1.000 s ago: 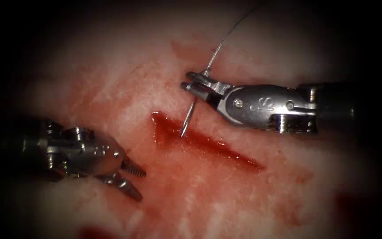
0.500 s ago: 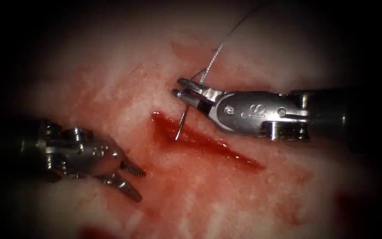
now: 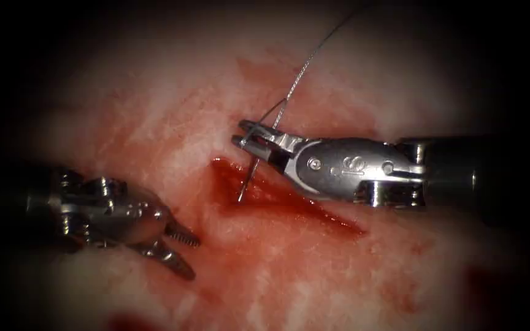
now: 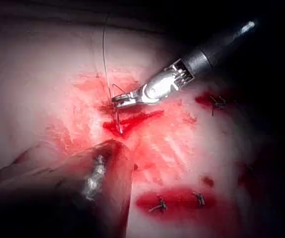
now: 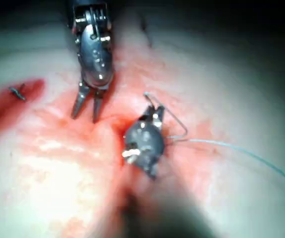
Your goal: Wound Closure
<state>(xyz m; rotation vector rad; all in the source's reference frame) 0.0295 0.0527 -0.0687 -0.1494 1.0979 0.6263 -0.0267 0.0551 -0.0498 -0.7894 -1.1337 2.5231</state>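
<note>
The right gripper (image 3: 249, 136), clenched on the curved steel needle (image 3: 248, 176), has moved left, its tip now at the red cut (image 3: 289, 202). Left gripper (image 3: 178, 248) hangs released, empty

Base: you see the tissue (image 3: 173, 122), pale and wet.
On it: the cut (image 3: 289, 199), red fluid (image 3: 259, 270) around it.

Right claw (image 3: 246, 136) holding needle (image 3: 248, 178) over cut's (image 3: 289, 199) left end, left claw (image 3: 176, 248) left of cut
</note>
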